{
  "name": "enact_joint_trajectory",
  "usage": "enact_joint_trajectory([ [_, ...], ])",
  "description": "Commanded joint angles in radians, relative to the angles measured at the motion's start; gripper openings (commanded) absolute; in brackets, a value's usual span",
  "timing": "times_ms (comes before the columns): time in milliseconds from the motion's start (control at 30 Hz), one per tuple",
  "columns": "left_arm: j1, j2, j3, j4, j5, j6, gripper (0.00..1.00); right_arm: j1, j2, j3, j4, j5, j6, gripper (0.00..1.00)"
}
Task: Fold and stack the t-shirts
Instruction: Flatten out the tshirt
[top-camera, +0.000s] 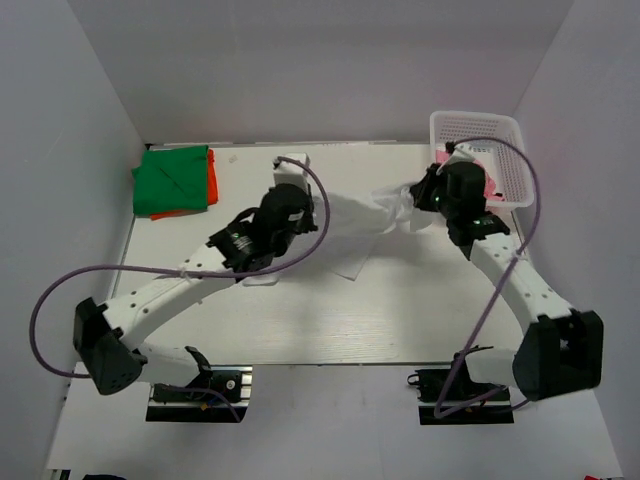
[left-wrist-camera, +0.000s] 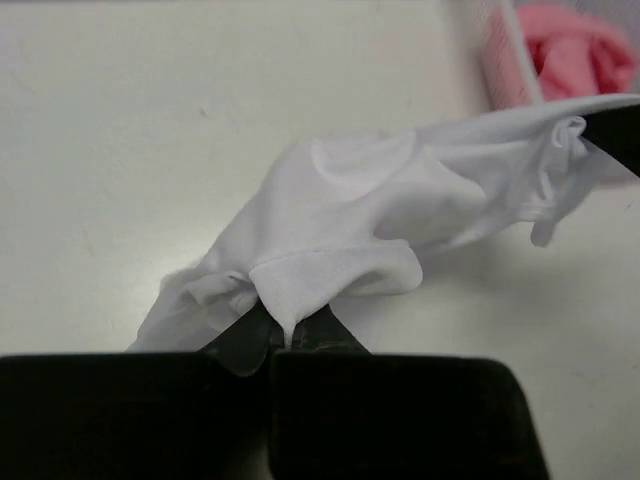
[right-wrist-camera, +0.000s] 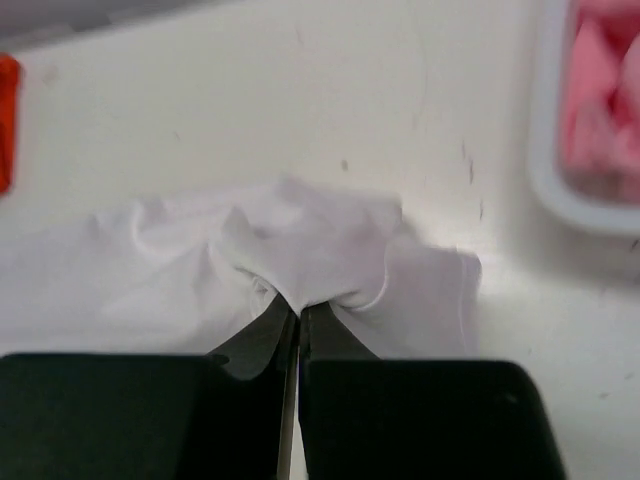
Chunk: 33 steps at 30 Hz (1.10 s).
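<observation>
Crumpled white t-shirt (top-camera: 352, 214), bunched at both ends, left claw (left-wrist-camera: 290, 332) pinching one end, right claw (right-wrist-camera: 298, 313) pinching the other

The orange t-shirt (top-camera: 212, 185) lies mostly under the green t-shirt (top-camera: 172, 180) — pink t-shirt (right-wrist-camera: 600, 90) blurred, cropped.

The middle t-shirt (top-camera: 360, 215) lies between the folded stack (top-camera: 175, 180), far left, and the basket (top-camera: 475, 120), far right.

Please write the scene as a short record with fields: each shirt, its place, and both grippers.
white t-shirt: bunched, stretched sideways, held at two ends
left gripper: shut on white t-shirt
right gripper: shut on white t-shirt
green t-shirt: folded, on top of orange t-shirt, far left corner
pink t-shirt: inside basket, far right
</observation>
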Motion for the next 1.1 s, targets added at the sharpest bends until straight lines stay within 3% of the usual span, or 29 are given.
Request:
enact_joint_trajectory([
  [0, 0.009, -0.158, 0.083, 0.058, -0.127, 0.08, 0.0, -0.003, -0.125, 0.093, -0.017, 0.063, -0.096, 0.0],
  [267, 0.009, -0.419, 0.095, 0.116, -0.251, 0.136, 0.0, -0.003, -0.386, 0.216, -0.06, 0.211, -0.217, 0.0],
  [400, 0.009, -0.552, 0.054, 0.212, -0.045, 0.192, 0.0, 0.0, -0.457, 0.3, -0.106, 0.151, -0.254, 0.0],
  [533, 0.009, -0.626, 0.077, 0.179, 0.074, 0.173, 0.0, -0.003, -0.541, 0.357, -0.161, 0.036, -0.281, 0.0],
  [800, 0.009, -0.677, 0.114, 0.13, 0.186, 0.139, 0.0, 0.0, -0.667, 0.4, -0.186, -0.009, -0.295, 0.0],
  [1000, 0.009, -0.621, 0.135, 0.112, 0.269, 0.128, 0.0, -0.002, -0.635, 0.395, -0.198, -0.006, -0.298, 0.0],
  [1067, 0.009, -0.578, 0.135, 0.112, 0.235, 0.116, 0.0, -0.003, -0.609, 0.369, -0.195, -0.009, -0.286, 0.0],
])
